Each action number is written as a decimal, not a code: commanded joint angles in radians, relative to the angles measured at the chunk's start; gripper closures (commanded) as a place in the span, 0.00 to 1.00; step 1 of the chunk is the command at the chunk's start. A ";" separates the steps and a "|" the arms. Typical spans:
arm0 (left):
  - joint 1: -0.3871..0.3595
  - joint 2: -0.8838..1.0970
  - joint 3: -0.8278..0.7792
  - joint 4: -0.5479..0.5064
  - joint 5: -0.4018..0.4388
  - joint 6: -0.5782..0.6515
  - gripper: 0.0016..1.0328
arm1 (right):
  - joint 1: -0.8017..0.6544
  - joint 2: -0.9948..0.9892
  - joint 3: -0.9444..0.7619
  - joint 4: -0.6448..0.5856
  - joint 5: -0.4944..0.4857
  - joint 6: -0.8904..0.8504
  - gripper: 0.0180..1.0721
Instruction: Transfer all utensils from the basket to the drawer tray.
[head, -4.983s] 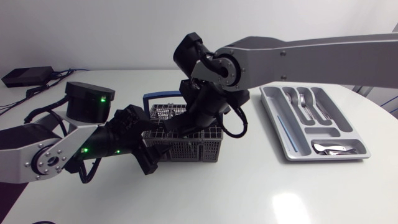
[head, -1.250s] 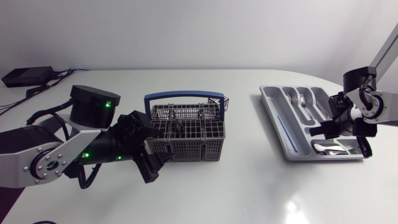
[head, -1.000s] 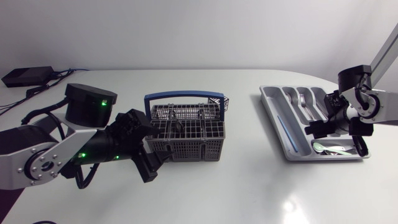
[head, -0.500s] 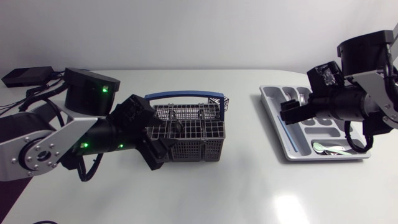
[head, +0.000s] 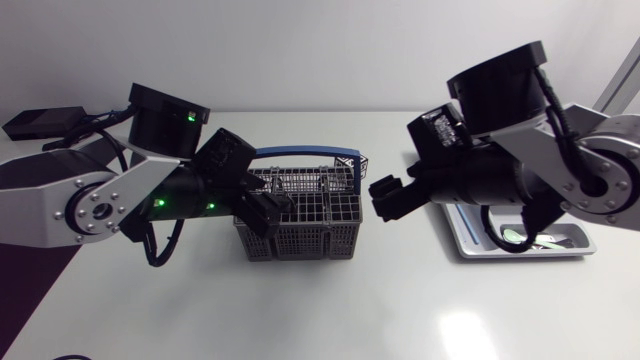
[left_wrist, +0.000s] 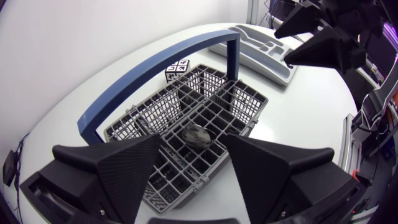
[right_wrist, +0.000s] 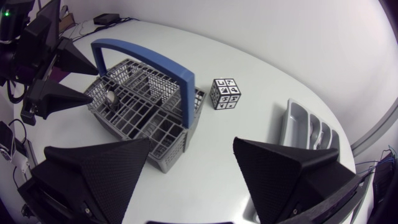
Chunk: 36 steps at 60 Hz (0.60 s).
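The left tool (left_wrist: 193, 140) hangs over the near-left end of the basket (head: 300, 240) with its 2 wedge fingers spread apart and nothing between them. Below the gap, 1 rounded metal utensil end (left_wrist: 198, 135) sticks up from a wire cell. I cannot tell whether it is a spoon or a handle. The right tool (head: 385, 197) is also spread and empty. It sits above the counter (head: 330, 310) between the basket and the drawer tray (head: 462, 240), pointing at the basket.

The main risk, as I judge it, is that both tools end up crowding the same small basket. If the right arm goes in while the left is poised there, the broad fingers could knock together or strike the blue handle (head: 300, 153). The cells look narrow for such wide wedges, so a finger could catch the wire grid and drag or tip the basket on the lift. The polished rounded end offers little to pinch and may slip. The marker cube (right_wrist: 225, 93) just beside the basket could be nudged.

5 s ago the right arm was reaching down into the basket, and about 1 s ago it was over the tray's left side. It has since swung back toward the basket and now hides most of the tray. The left arm has risen slightly, staying over the basket's left corner. The basket has not shifted.
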 joint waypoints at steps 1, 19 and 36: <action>0.015 0.018 0.037 -0.010 -0.005 -0.046 0.38 | 0.037 0.045 0.031 0.009 -0.003 0.045 0.09; 0.015 0.062 0.082 -0.038 -0.005 -0.105 0.43 | 0.140 0.135 0.043 0.081 -0.003 0.057 0.09; 0.030 0.049 0.106 -0.087 -0.008 -0.135 0.47 | 0.212 0.217 0.069 0.136 0.011 0.059 0.16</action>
